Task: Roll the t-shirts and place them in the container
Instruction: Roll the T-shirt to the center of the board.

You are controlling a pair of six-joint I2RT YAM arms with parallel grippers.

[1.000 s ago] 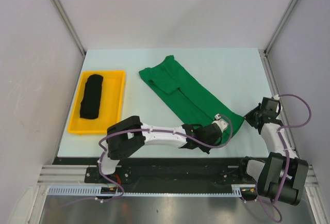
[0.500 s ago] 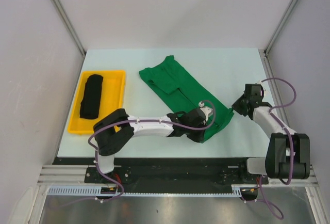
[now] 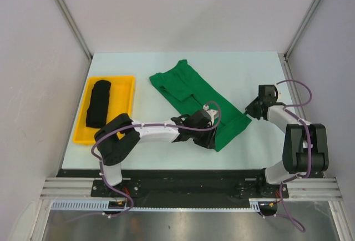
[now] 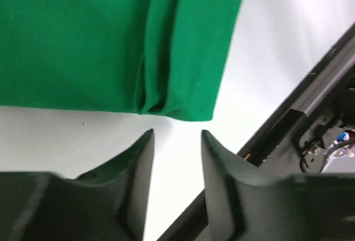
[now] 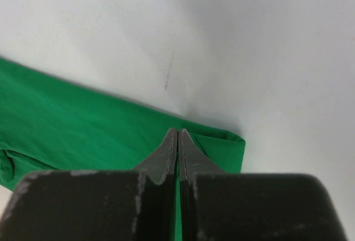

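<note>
One smooth green t-shirt [image 3: 191, 91], folded | left jaws narrow, empty | right jaws closed

Left hand [image 4: 176, 135] spread apart — right hand [image 5: 177, 132] pinched tight.

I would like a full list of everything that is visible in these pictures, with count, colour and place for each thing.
green t-shirt: one, bright green, folded into a long strip, lying diagonally across the middle of the table
black t-shirt: one, black, rolled into a bundle, inside the tray
yellow tray: one, yellow, on the left part of the table
table: one, pale, under everything
walls: three, pale grey, around the table
left gripper: one, black, open, over bare table just off the shirt's near end
right gripper: one, black, shut, at the shirt's right corner; a pinch on cloth cannot be confirmed
</note>
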